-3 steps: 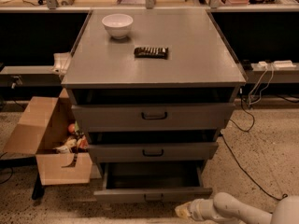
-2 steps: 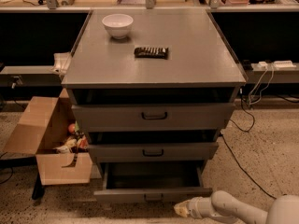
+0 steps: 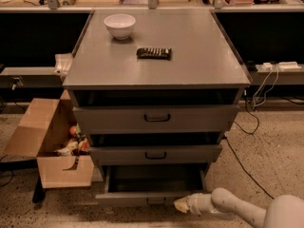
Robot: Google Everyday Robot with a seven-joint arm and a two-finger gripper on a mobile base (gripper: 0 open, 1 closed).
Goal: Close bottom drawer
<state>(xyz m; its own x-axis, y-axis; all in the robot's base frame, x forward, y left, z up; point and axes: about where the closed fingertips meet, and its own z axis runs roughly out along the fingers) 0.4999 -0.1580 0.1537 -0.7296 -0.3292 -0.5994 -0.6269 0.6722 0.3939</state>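
Observation:
The grey cabinet [image 3: 156, 56] has three drawers. The bottom drawer [image 3: 152, 196] is pulled out, its shallow tray open and its thin front near the floor, with a small dark handle [image 3: 156, 201]. My gripper [image 3: 182, 205] is at the drawer front's right end, low near the floor, on a white arm [image 3: 237, 210] coming from the lower right. The top drawer [image 3: 156, 118] and middle drawer [image 3: 155, 155] stand slightly out.
A white bowl [image 3: 119, 25] and a dark snack bar [image 3: 154, 53] lie on the cabinet top. An open cardboard box [image 3: 52, 146] with items stands left of the cabinet. Cables [image 3: 256, 99] and a power strip lie at right. Speckled floor around.
The arm and gripper have shifted a little leftward toward the drawer front. The drawer looks about as far out as before.

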